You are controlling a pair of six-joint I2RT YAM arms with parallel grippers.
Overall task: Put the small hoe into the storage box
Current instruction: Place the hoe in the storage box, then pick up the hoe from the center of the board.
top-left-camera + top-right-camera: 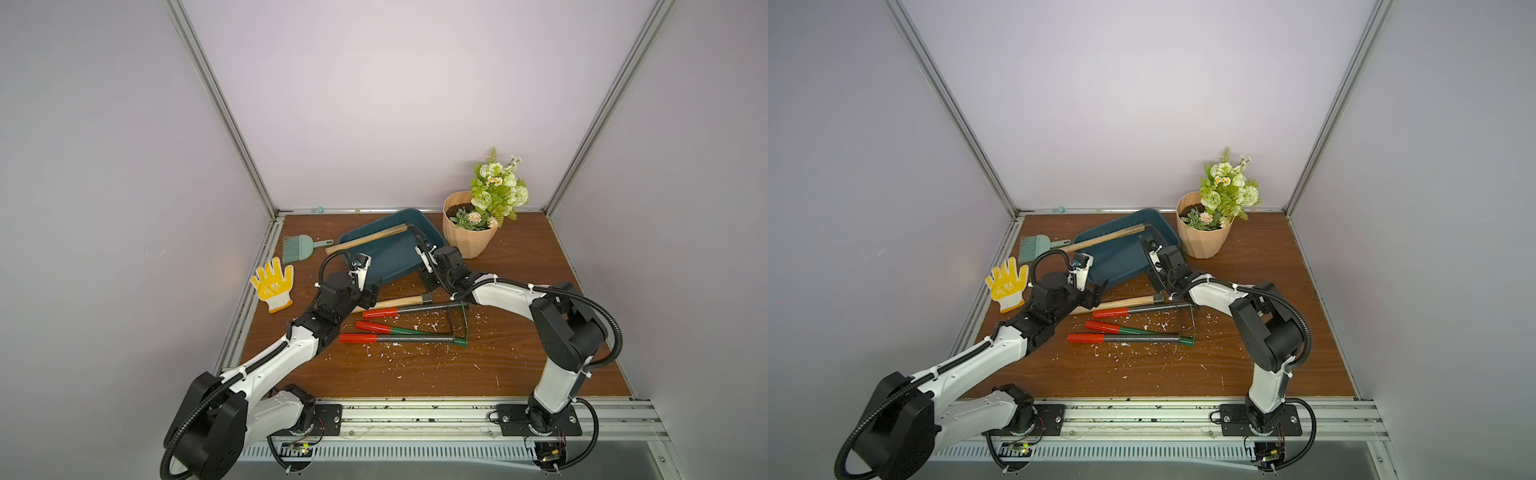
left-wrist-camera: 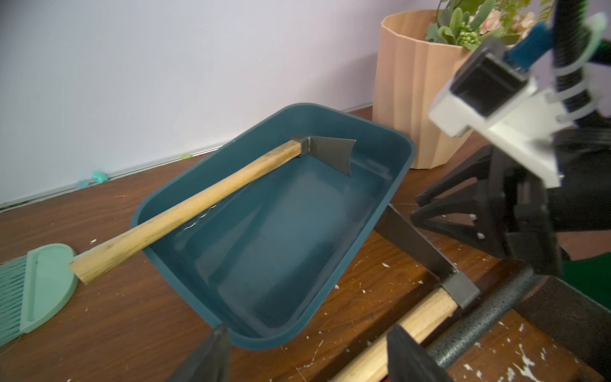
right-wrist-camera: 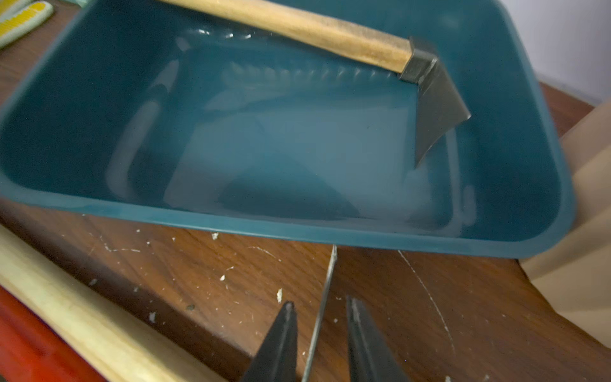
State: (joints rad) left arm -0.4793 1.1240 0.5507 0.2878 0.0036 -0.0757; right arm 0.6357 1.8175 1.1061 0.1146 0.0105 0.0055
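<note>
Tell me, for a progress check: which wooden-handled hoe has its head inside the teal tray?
The far hoe, handle overhanging the storage box rim; the near hoe lies outside, before the box.

We've got most of the storage box (image 1: 386, 259) floor open, but a wooden-handled hoe (image 1: 365, 239) lies slantwise along its far side, handle poking out over the rim and ending right by the brush (image 1: 297, 247). The flowerpot (image 1: 467, 239) blocks the box's right corner. The near rim is crowded: left pincer (image 1: 372, 289), right pincer (image 1: 430, 284), a second hoe (image 1: 399, 301), then the red-handled tools (image 1: 399, 328). The front strip of counter (image 1: 415, 374) is wide open, and the glove (image 1: 272, 289) sits well off left.
</note>
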